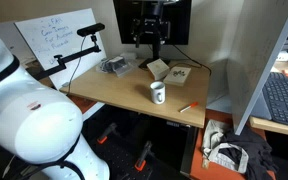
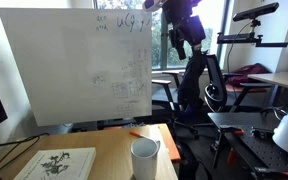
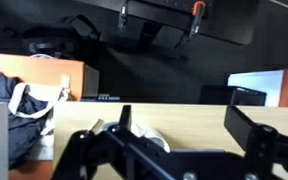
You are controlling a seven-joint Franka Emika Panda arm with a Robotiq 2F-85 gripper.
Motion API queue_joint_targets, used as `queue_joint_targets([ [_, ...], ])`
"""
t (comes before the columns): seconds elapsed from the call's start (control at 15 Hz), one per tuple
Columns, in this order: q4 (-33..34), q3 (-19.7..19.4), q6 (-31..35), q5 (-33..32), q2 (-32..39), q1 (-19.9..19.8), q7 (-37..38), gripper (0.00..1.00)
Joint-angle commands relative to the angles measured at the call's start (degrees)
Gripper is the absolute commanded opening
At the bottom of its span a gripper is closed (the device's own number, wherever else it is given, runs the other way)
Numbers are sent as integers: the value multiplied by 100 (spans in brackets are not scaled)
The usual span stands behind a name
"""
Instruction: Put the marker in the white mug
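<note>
An exterior view looks down from high behind the arm (image 1: 29, 125) over the whole desk (image 1: 104, 88), an exterior view sits low beside the white mug (image 2: 144, 158) facing the whiteboard (image 2: 74, 65), both sharing these; the wrist view looks steeply down on the desk edge and floor.

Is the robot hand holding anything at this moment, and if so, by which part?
Nothing is held. The hand is open and empty; the marker lies on the table.
</note>
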Motion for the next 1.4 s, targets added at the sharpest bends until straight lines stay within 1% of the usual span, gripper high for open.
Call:
queue_joint_targets([
  [0.0,13,79,-11,12,4,-84,-11,100],
  [0.13,12,57,245,116,162,-137,252,100],
  [0.27,-32,30,660,183,357,-204,462,100],
  [0.4,-57,-21,1307,350,703,-313,715,100],
  [0.67,-38,-60,3031,646,1652,-555,1271,100],
  [0.73,16,-69,3369,699,1938,-607,1459,100],
  [0.8,87,-72,3583,818,2210,-653,1629,100],
  [0.87,178,-88,3804,788,2516,-676,1882,100],
  [1.07,616,-100,4001,820,3392,-735,2300,100],
  [1.33,1380,-50,3755,804,4379,-861,2283,100],
])
